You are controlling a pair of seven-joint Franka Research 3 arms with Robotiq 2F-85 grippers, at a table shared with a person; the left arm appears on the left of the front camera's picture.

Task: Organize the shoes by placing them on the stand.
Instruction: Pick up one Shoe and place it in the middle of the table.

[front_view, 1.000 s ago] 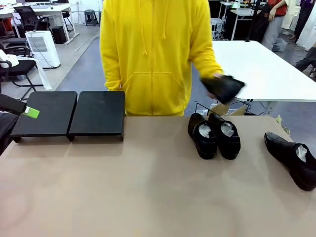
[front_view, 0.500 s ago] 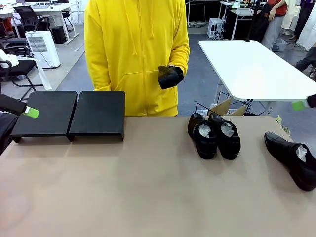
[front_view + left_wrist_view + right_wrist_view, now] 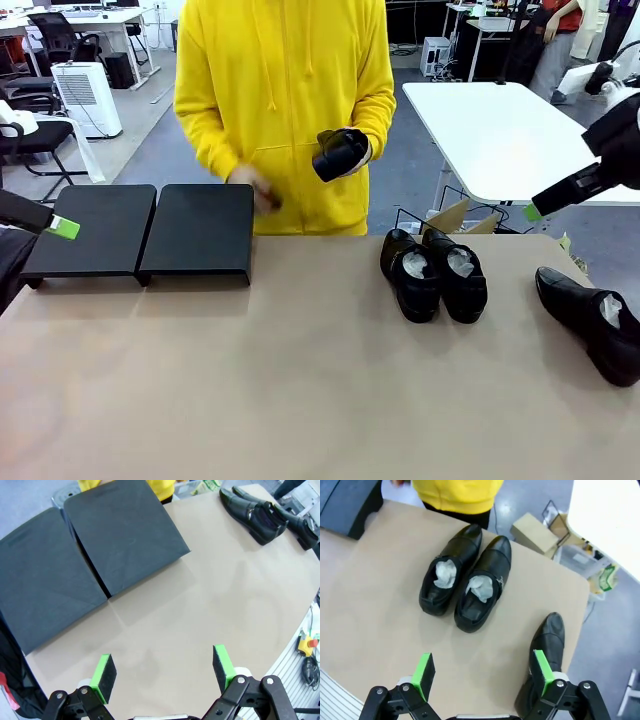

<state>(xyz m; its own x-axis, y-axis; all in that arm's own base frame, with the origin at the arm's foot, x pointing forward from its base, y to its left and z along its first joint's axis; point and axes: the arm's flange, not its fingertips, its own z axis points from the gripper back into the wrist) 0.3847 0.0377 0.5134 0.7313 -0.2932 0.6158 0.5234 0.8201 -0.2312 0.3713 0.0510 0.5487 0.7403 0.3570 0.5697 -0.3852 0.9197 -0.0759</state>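
Note:
A pair of glossy black shoes with pale stuffing stands side by side right of the table's middle. A single shoe lies near the right edge. At chest height, behind the table, the person's hand holds another shoe. The stand, two flat black panels, sits bare at the far left. My right gripper hangs open high above the pair and the single shoe; its green tip shows at the right. My left gripper is open over bare table near the stand.
The person in a yellow hoodie stands at the far edge, the other hand blurred by the stand's right back corner. A cardboard box sits on the floor beyond the table. Bare tan tabletop spans the middle and front.
The person carried the held shoe from the right to the chest and moved the other hand right from the stand's back edge. My right arm came into the front view from the right. The left arm stayed still.

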